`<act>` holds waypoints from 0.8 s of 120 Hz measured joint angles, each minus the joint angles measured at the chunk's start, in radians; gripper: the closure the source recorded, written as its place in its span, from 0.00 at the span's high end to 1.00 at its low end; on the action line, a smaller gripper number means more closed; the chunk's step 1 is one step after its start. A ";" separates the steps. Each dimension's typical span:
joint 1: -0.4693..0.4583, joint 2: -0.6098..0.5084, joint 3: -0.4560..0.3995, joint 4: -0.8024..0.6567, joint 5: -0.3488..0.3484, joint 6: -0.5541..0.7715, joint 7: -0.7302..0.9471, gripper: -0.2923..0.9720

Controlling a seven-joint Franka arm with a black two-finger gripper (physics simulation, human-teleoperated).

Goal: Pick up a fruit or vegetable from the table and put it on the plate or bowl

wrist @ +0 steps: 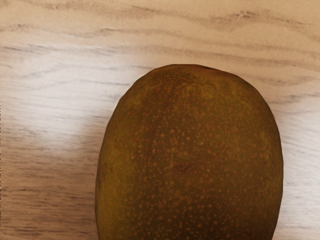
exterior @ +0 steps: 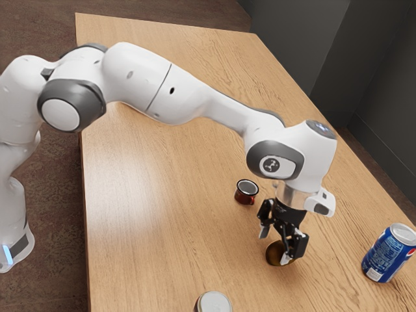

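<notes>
A brown speckled kiwi [exterior: 275, 255] lies on the wooden table [exterior: 162, 195], close to the front edge. My black gripper [exterior: 281, 242] hangs straight over it, fingers pointing down and standing open to either side of the fruit's top. The wrist view has the kiwi [wrist: 190, 160] large and directly under my hand, resting on the wood. A small dark red-brown mug [exterior: 246, 191] stands on the table a short way behind the gripper, toward the exterior view's left.
A blue soda can [exterior: 388, 252] stands near the table's edge at the exterior view's right. A grey-white round object [exterior: 213, 302] sits at the table's front edge, at the frame's lower border. Open wood stretches across the far and left parts of the table.
</notes>
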 joint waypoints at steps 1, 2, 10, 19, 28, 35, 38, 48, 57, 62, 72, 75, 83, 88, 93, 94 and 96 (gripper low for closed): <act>0.000 0.000 0.000 0.000 0.000 0.001 -0.001 0.76; 0.001 0.001 0.000 0.000 0.000 0.001 -0.001 0.76; 0.005 0.008 0.000 0.000 0.000 0.005 -0.006 0.74; 0.006 0.013 0.001 0.000 -0.001 0.009 -0.010 0.73; 0.007 0.014 0.001 0.000 -0.001 0.014 -0.014 0.73; 0.007 0.014 0.001 0.001 -0.001 0.016 -0.017 0.71; 0.007 0.014 0.001 0.000 -0.001 0.018 -0.018 0.70; 0.008 0.017 0.001 0.000 -0.002 0.024 -0.021 0.67; 0.008 0.021 0.001 0.000 -0.004 0.027 -0.024 0.63; 0.009 0.022 0.001 0.000 -0.008 0.029 -0.025 0.60; 0.011 0.023 0.001 0.000 -0.013 0.031 -0.026 0.53; 0.012 0.023 0.001 0.000 -0.014 0.032 -0.027 0.51; 0.015 0.023 0.001 0.001 -0.014 0.033 -0.029 0.46; 0.017 0.024 0.001 0.001 -0.014 0.033 -0.031 0.44; 0.017 0.030 0.001 0.001 -0.013 0.033 -0.032 0.46; 0.017 0.031 0.001 0.002 -0.013 0.033 -0.032 0.46; 0.017 0.033 0.001 0.002 -0.013 0.033 -0.033 0.46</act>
